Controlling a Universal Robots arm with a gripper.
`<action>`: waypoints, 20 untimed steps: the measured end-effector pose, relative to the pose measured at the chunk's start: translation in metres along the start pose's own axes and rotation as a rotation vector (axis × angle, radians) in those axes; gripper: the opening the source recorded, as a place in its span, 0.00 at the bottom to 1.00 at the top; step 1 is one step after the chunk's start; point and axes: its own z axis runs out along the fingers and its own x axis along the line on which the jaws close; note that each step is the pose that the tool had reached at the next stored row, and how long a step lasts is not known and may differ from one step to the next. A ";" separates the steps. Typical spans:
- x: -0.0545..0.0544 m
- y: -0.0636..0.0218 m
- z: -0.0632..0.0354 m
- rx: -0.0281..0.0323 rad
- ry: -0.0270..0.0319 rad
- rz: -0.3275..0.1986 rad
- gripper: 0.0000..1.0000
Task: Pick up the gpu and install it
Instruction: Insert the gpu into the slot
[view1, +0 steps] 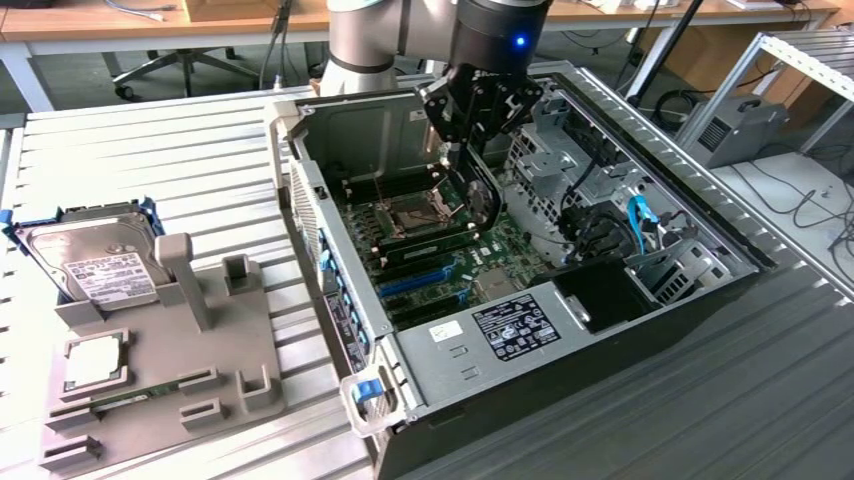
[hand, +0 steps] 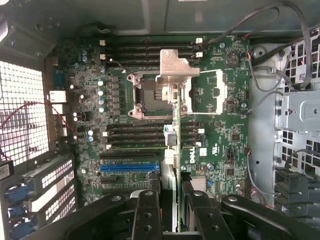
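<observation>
The gripper (view1: 470, 135) was clamped on the gpu (view1: 478, 195), fingers (hand: 148, 215) pinching one edge. The card hung down inside the open computer case (view1: 694, 290), over the motherboard (view1: 441, 250) and close to the CPU socket (hand: 150, 95). The danger, I'd say: it didn't look lined up with the blue PCIe slot (hand: 130, 167), so a skewed descent could jab the socket or the memory slots (hand: 145, 132). Loose cables (hand: 260, 65) crowded the exterior view's right. A hard drive (view1: 94, 265) sat on the grey holder (view1: 200, 350), well clear at the exterior view's left.
</observation>
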 end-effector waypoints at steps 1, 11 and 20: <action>0.000 0.0000 0.0000 -0.0001 -0.0004 -0.014 0.26; 0.000 0.0000 0.0000 -0.0013 -0.0024 -0.082 0.26; 0.000 0.0000 0.0000 -0.0022 -0.0041 -0.139 0.26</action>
